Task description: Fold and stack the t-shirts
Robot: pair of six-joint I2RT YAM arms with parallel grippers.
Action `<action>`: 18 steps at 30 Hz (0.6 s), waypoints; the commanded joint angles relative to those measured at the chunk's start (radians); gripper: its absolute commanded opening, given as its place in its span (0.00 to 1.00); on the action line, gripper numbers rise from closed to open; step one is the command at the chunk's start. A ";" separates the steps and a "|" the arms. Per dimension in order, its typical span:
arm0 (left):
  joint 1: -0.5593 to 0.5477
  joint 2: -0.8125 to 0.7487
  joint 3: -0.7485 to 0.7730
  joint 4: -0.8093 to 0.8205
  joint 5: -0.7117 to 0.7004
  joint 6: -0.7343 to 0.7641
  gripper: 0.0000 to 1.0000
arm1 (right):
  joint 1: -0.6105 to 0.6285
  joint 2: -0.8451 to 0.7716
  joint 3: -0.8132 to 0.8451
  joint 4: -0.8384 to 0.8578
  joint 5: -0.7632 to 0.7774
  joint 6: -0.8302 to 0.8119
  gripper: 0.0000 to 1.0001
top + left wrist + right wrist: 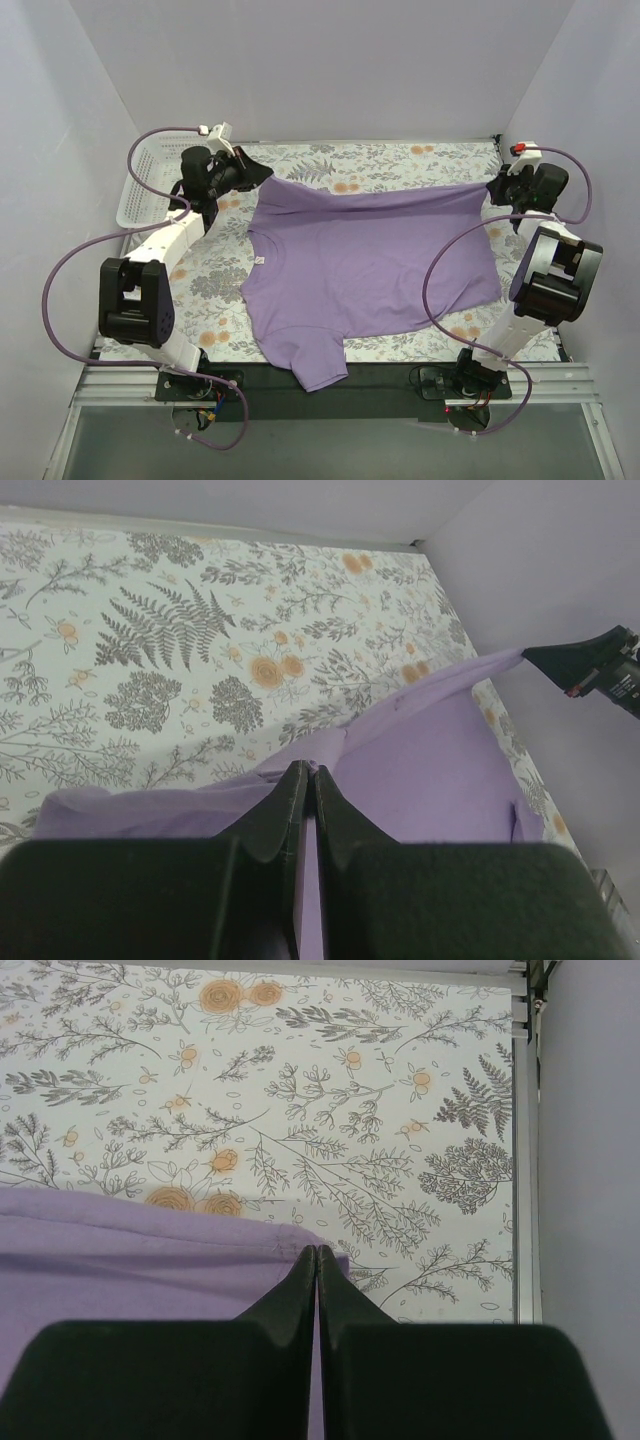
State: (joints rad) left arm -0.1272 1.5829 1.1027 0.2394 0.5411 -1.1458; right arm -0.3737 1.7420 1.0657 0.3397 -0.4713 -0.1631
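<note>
Left hand point(266, 175) and right hand point(491, 188) pinch the t-shirt point(370, 260), far edge taut.

Bright diffuse light; faint soft shadow under t-shirt point(370, 260). Top view sharp; left gripper point(307, 773) close-up slightly blurred.

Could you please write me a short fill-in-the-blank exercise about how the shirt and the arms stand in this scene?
1. The left gripper and the right gripper both have their jaws ____ on the far edge of the t-shirt.
2. The t-shirt is plain ____ in colour.
3. The white basket stands by the far ____ corner of the table cover.
4. The table cover bears a ____ pattern.
Missing words: shut; purple; left; floral.
</note>
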 commanded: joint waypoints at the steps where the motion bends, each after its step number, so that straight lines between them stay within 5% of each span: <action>1: 0.005 -0.069 -0.021 -0.003 0.036 0.003 0.00 | -0.005 0.013 0.036 -0.005 0.011 -0.015 0.01; 18: 0.005 -0.138 -0.102 -0.012 0.057 0.001 0.00 | -0.005 0.044 0.040 -0.037 0.031 -0.038 0.01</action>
State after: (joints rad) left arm -0.1272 1.4994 1.0176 0.2298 0.5743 -1.1488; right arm -0.3737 1.7744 1.0698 0.2886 -0.4511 -0.1879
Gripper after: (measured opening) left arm 0.021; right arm 0.020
